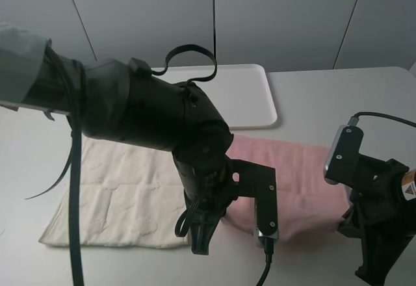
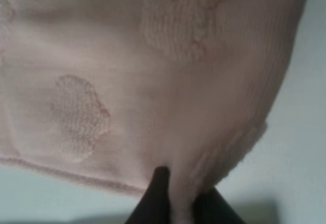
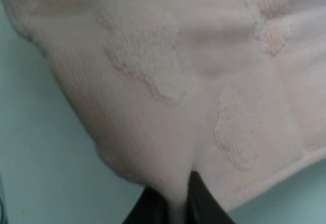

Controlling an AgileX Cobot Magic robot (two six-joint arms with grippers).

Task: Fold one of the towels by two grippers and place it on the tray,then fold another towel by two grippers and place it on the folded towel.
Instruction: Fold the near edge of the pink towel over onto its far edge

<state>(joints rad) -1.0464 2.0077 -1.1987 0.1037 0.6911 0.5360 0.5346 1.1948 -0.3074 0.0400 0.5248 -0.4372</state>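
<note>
A pink towel [image 1: 296, 182] lies on the table to the right of a cream towel [image 1: 120, 192]. My left gripper [image 1: 224, 224] is shut on the pink towel's near left corner; the left wrist view shows its fingertips [image 2: 158, 196] pinching the pink fabric [image 2: 153, 76]. My right gripper [image 1: 344, 224] is shut on the near right corner; the right wrist view shows its fingertips [image 3: 201, 198] pinching the pink fabric [image 3: 178, 96]. The pinched near edge looks slightly raised off the table. A white tray [image 1: 244, 97] stands behind both towels.
The left arm's black body and cables cover part of the cream towel and the tray's left side. The grey table [image 1: 344, 104] extends to the right of the tray. A grey panelled wall stands behind.
</note>
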